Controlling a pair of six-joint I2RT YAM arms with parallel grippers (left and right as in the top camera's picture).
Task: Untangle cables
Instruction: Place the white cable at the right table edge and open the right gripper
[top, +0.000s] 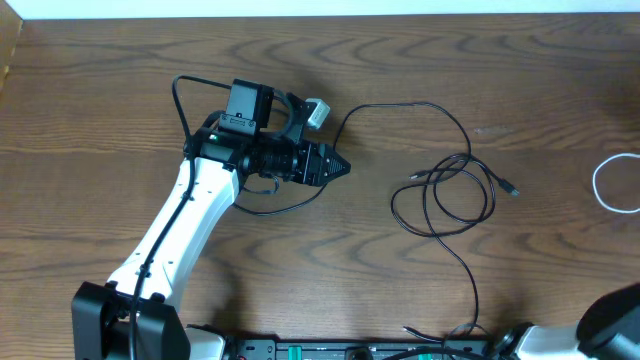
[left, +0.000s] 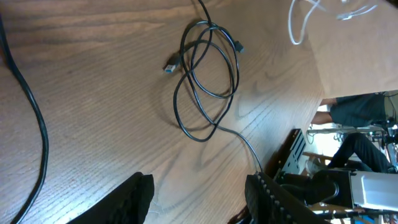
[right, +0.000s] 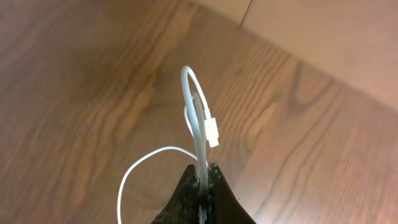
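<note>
Overhead: surface (top: 100, 120), wood. Left hand (top: 325, 163) open, empty, facing black cable (top: 440, 172), which lies loosely looped right of centre. White cable (top: 596, 183) already separate at right edge, pinched in closed right hand (right: 202, 186). Remaining: black loops.

black cable (top: 468, 158): one
white cable (right: 200, 134): one
plug ends (left: 170, 67): three seen, two black and one white; a fourth is perhaps hidden
robot arms (top: 180, 215): two
</note>
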